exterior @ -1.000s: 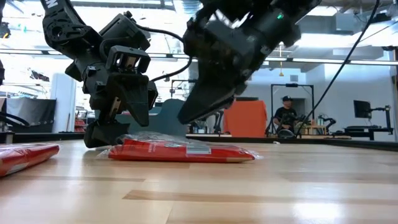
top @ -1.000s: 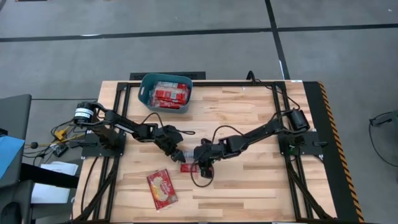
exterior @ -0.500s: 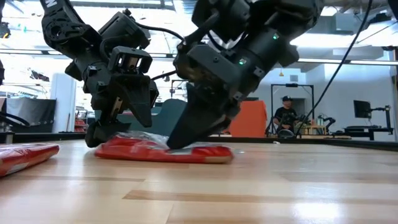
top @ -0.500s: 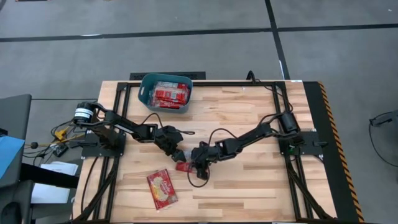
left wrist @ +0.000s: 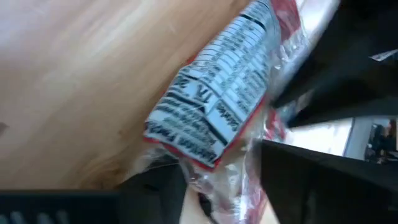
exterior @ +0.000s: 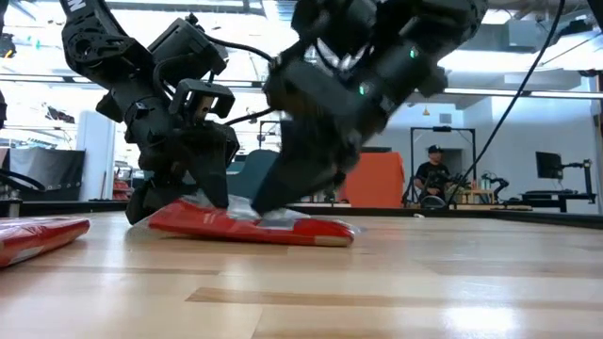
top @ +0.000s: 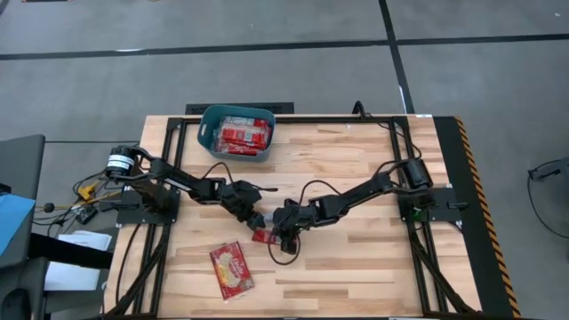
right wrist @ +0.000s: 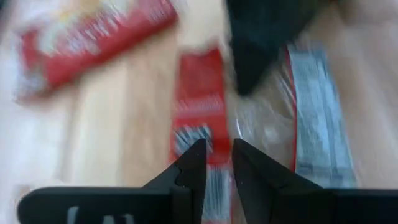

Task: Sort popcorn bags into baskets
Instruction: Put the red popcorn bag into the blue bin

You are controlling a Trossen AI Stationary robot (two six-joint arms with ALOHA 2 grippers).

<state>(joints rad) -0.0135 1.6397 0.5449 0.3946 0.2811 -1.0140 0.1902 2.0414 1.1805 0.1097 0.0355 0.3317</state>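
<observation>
A red popcorn bag [exterior: 283, 229] with a clear wrapper lies near the table's middle, between both grippers. My left gripper [top: 252, 217] stands at the bag's left end, closing on it. My right gripper [top: 277, 234] comes from the right, its fingers nearly shut, tips down on the bag's top [right wrist: 200, 106]. A second red bag [top: 231, 269] lies flat near the table's near edge. The teal basket [top: 210, 118] at the far edge holds several red bags. My left gripper is closing its two fingers around the bag's crumpled clear end [left wrist: 221, 177], slanting down from the table's left. That end sits slightly raised, and the bag's other end [exterior: 339, 232] rests on the table. My right gripper presses its slightly open fingertips [exterior: 268, 202] on the bag's top face near its middle, slanting down from the right.
The two arms meet close together over the one bag. Black cables [top: 286, 258] loop on the wood just near of the grippers. Bare wood lies to the right and far side [top: 356, 151]. Beyond the table a person [exterior: 431, 174] sits far off.
My right gripper has moved down and toward the table's left, onto the bag. The bag has slid left toward my left gripper, and its left end now sits a little higher than before.
</observation>
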